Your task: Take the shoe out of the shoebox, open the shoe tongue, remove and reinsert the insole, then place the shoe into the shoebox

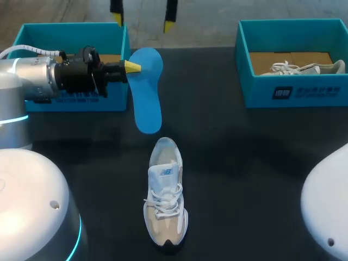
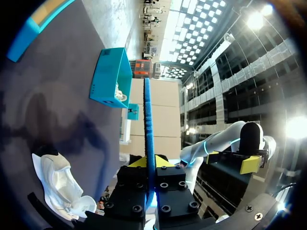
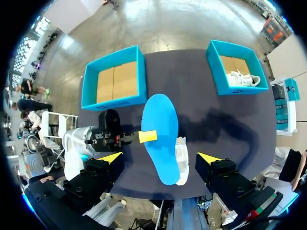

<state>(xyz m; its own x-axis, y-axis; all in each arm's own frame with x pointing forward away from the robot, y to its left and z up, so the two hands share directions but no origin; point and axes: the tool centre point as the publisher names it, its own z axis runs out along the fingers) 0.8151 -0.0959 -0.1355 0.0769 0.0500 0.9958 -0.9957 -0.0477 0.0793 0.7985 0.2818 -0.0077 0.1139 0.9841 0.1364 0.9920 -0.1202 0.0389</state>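
the left hand [image 1: 132,66] is clamped on the insole [image 1: 147,100], its yellow tips pinching one long edge near the broad end. in the left wrist view the insole [image 2: 147,115] runs edge-on straight out from between them. a pinch on the edge leaves both faces and the narrow end free, which i judge suits sliding it back in narrow end first. the insole lies flat side up and looks lifted off the tabletop [image 1: 244,163], its narrow end pointing at the shoe [image 1: 165,201] and stopping just short of the shoe's opening.

the shoe stands upright on its sole near the middle of the tabletop, opening toward the insole and toe toward the robot, well apart from both boxes. it is out of the box, with the insole out too, so reinsertion looks like the step in hand. the left box [image 1: 70,32] behind the hand shows only its cardboard floor, ready to take the shoe later. the right box [image 1: 293,92] holds another shoe.

the left arm comes in from the left with its wrist about level, reaching sideways in front of the left box. the right hand [image 1: 143,20] hangs high above the far side, facing straight down, its fingers spread wide and holding nothing. from its own view the insole and shoe sit below, between those fingers — probably parked there to come down and steady the shoe.
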